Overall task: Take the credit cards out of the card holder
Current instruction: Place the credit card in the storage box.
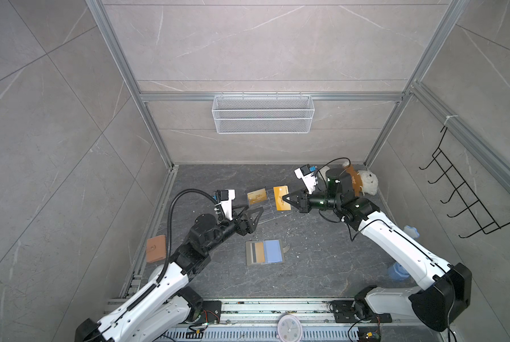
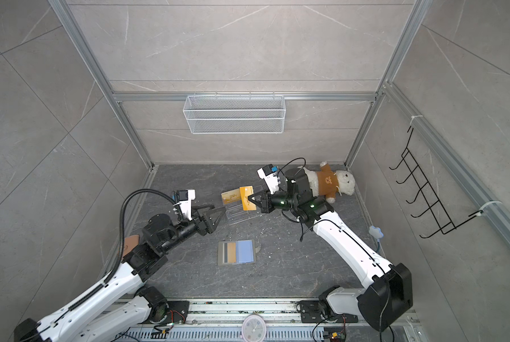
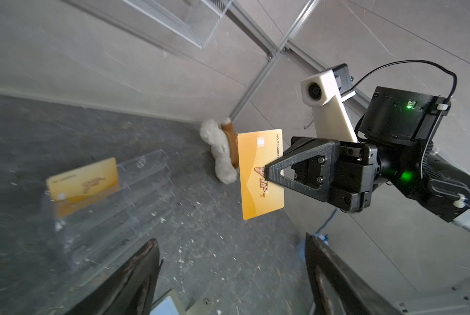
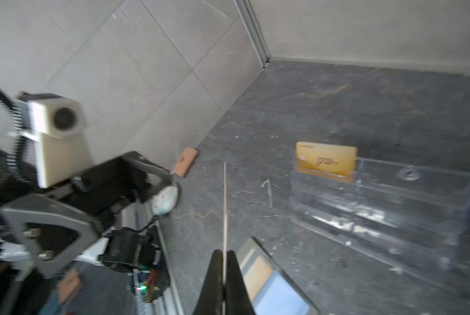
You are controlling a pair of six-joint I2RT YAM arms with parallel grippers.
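Nearest, a round pink-rimmed clock (image 1: pixel 289 328) lies on the metal rail (image 1: pixel 262 309) at the near edge. Just beyond it, in the middle of the dark worktop (image 1: pixel 321 266), the card holder (image 1: pixel 273 251) lies open and flat, blue panel on the right, with a first card (image 1: pixel 258 251) tucked in its left side. Farther back is a clear stand (image 3: pixel 146 174), and a second card (image 1: pixel 257 197) leans upright at its far left end. The right hand (image 1: pixel 283 197) reaches in from the right and is clenched on a third card (image 1: pixel 278 192), pinching the middle of one long edge; the right wrist view shows this card edge-on between the closed fingers (image 4: pixel 213 275), and the left wrist view shows its gold face printed "VIP". That card hangs in the air by the stand's right end. The left hand (image 1: pixel 254 207) hovers at the stand's near left side, released, fingers (image 3: pixel 143 267) spread wide with nothing between them, apart from all three cards. A brown wallet (image 1: pixel 156 248) lies by the left wall, a plush bear (image 2: pixel 330 182) in the far right corner, and a wire basket (image 1: pixel 262 114) hangs on the far wall.
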